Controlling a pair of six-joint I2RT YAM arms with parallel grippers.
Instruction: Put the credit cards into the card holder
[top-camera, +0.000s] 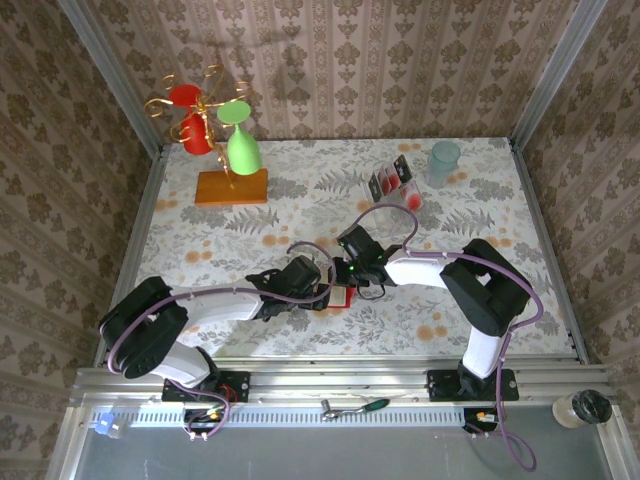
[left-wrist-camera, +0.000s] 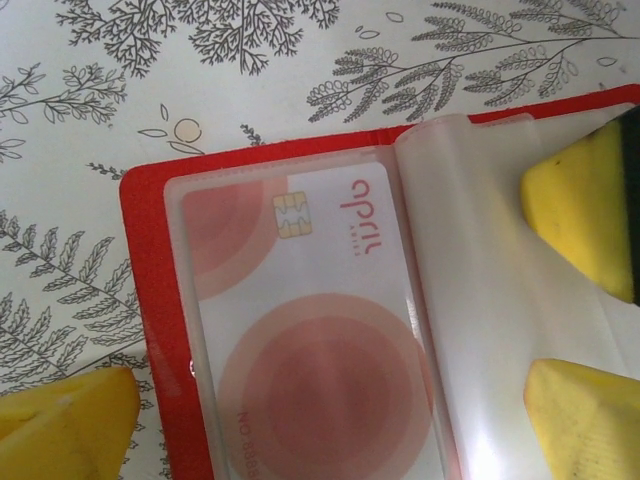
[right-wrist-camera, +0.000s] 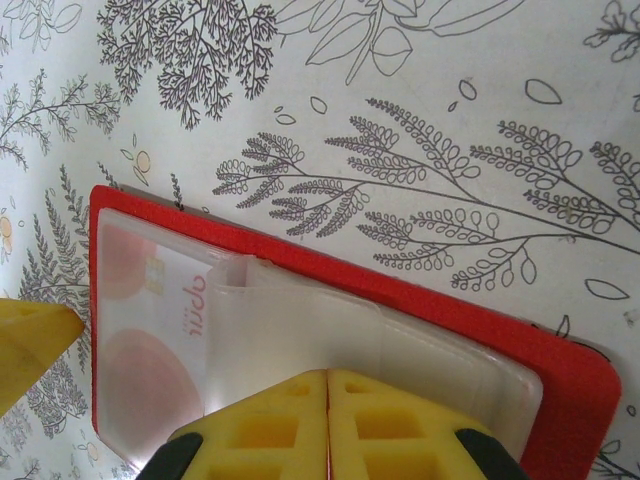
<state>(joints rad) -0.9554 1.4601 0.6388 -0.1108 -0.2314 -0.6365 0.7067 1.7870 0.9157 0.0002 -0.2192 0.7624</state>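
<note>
Left claw (left-wrist-camera: 330, 385): your jaws stand wide apart here, holding nothing, one finger beyond the card holder's left edge, the other over its right-hand leaf.
Right claw (right-wrist-camera: 327, 378): pressed shut, and it looks pinched on the holder's clear pocket leaf.
Card holder: lying open on the tabletop (top-camera: 480, 290), near the front, right between your two claws.
Credit card (left-wrist-camera: 300, 340): one sits inside the clear pocket, face up.
</note>
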